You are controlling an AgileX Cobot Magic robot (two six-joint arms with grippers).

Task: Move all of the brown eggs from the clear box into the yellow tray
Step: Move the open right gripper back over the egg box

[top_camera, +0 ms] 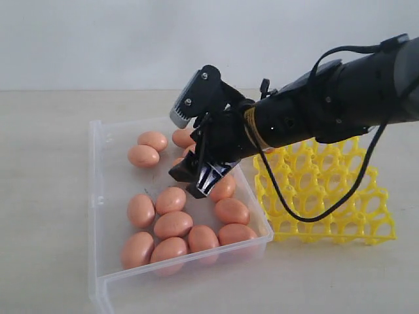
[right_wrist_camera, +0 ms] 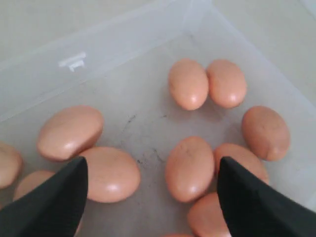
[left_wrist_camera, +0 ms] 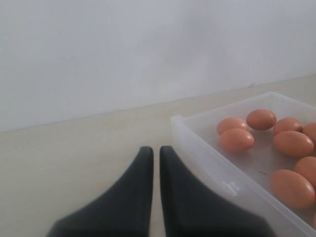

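Several brown eggs (top_camera: 173,224) lie loose in the clear box (top_camera: 98,196). The yellow tray (top_camera: 340,196) stands just right of the box, and one egg sits in its far-left corner. My right gripper (top_camera: 204,175) reaches across into the box and hangs open over the eggs. In the right wrist view the right gripper (right_wrist_camera: 153,170) has wide-apart fingers with one egg (right_wrist_camera: 190,168) and another egg (right_wrist_camera: 109,174) below the gap, neither one held. My left gripper (left_wrist_camera: 156,150) is shut and empty above the table outside the box wall (left_wrist_camera: 207,155).
The right arm's black forearm (top_camera: 327,104) and a looping cable (top_camera: 308,209) pass over the tray. Dark scuff marks (right_wrist_camera: 143,155) show on the box floor. A pale wall rises behind the beige table (top_camera: 46,163).
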